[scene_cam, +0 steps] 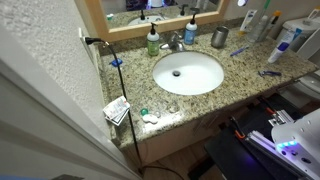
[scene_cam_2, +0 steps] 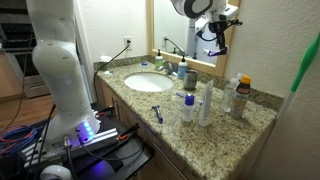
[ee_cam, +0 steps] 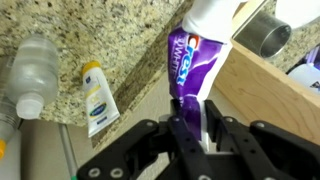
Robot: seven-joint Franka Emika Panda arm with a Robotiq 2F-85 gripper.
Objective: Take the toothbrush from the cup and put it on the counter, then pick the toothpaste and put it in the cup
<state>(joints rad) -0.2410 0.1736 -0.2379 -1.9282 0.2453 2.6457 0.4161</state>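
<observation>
At twelve o'clock above the counter (scene_cam_2: pixel 190 135), the gripper (ee_cam: pixel 196 140) pinched the toothpaste (ee_cam: pixel 200 70) sideways.

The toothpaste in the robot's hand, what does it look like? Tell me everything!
The toothpaste is a purple tube with white Crest lettering and a white end section. It looks like soft, shiny plastic. In the wrist view the end effector grips its other end between two dark fingers, holding it in the air above the speckled counter, beside a wooden mirror frame. Only the fingers touch it.

White arm (scene_cam_2: pixel 60 60), black gripper (ee_cam: pixel 190 135)
</observation>
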